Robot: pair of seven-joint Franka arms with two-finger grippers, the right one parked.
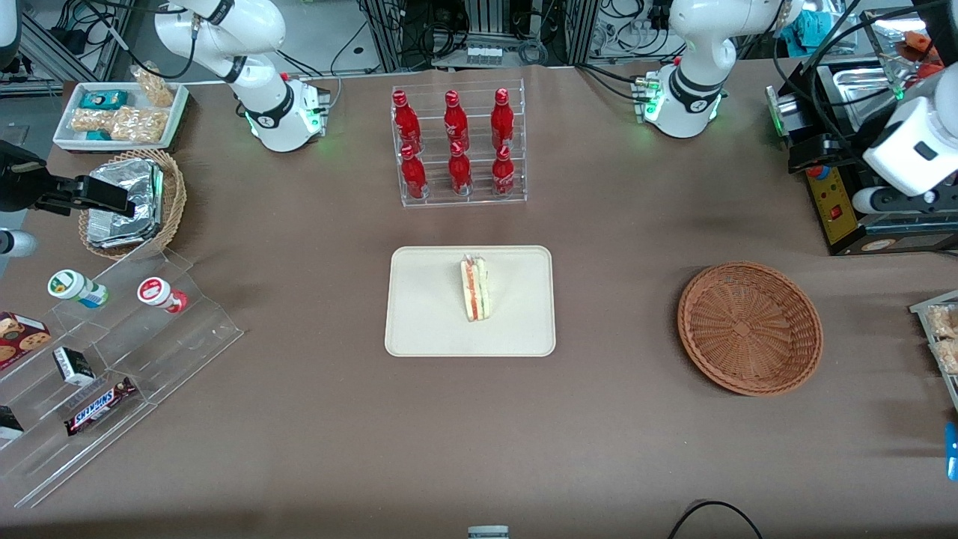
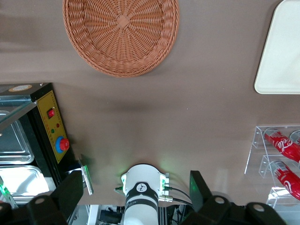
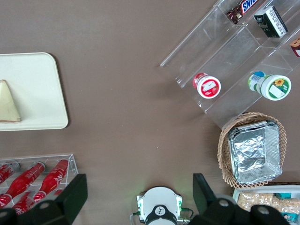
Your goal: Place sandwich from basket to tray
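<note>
The small triangular sandwich (image 1: 476, 288) of pale white bread, with red-orange and green filling along its cut edge, lies on the flat cream-beige rectangular plastic tray (image 1: 426, 314) at mid-tabletop, roughly central on the tray and not touching its rim. The wide, shallow reddish-brown wicker basket (image 1: 750, 326) sits on the brown tabletop (image 1: 614, 224) well apart from the tray, toward the working arm's end, and holds nothing (its woven floor shows bare in both the front and left wrist views). The tool (image 2: 136, 199) of the working left arm is raised at the working arm's end of the tabletop, above the region near the arm's own base and well clear of basket and tray alike; its two dark fingers (image 2: 70, 192) stand wide apart, released, with nothing between them. A black control box (image 1: 838, 202) with a yellow panel stands at that same end, farther from the front camera than the basket. A clear acrylic rack of red bottles (image 1: 458, 146) stands farther from the front camera than the tray. Toward the parked arm's end are a light-tan wicker basket with foil packets (image 1: 135, 202) and a clear stepped display shelf (image 1: 120, 359) carrying small snack items.
</note>
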